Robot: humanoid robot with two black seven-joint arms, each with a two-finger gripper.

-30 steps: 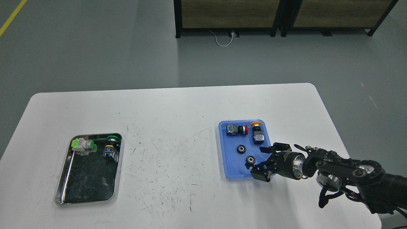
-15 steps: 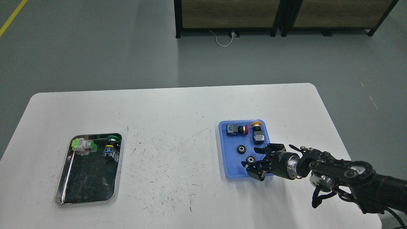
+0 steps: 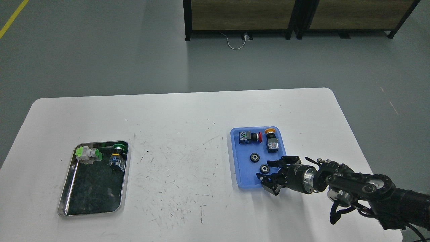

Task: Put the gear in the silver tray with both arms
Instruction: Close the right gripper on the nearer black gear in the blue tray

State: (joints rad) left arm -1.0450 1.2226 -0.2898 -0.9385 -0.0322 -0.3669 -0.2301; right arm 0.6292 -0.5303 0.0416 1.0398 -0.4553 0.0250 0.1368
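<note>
- The right gripper point(image 3: 271, 174) has crept leftward over the blue tray point(image 3: 242, 168) near the worktop's right edge; its jaws are spread, empty, now flanking the nearer gear point(image 3: 265, 168); a grasp seems imminent
- The silver tray point(image 3: 69, 188) waits near the left edge; the second gear point(image 3: 254, 157) and two switches crowd close

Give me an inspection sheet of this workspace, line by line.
Surface: white table, scuffed with dark marks.
Job's things: silver tray at left holds two green-capped switches; two black gears lie in the blue tray.
Clutter: red button and yellow button in the blue tray.
Hands: right hand open at the nearer gear; left not in view.
Cables: white cord on the floor.
Surroundings: grey floor, wooden cabinets.
</note>
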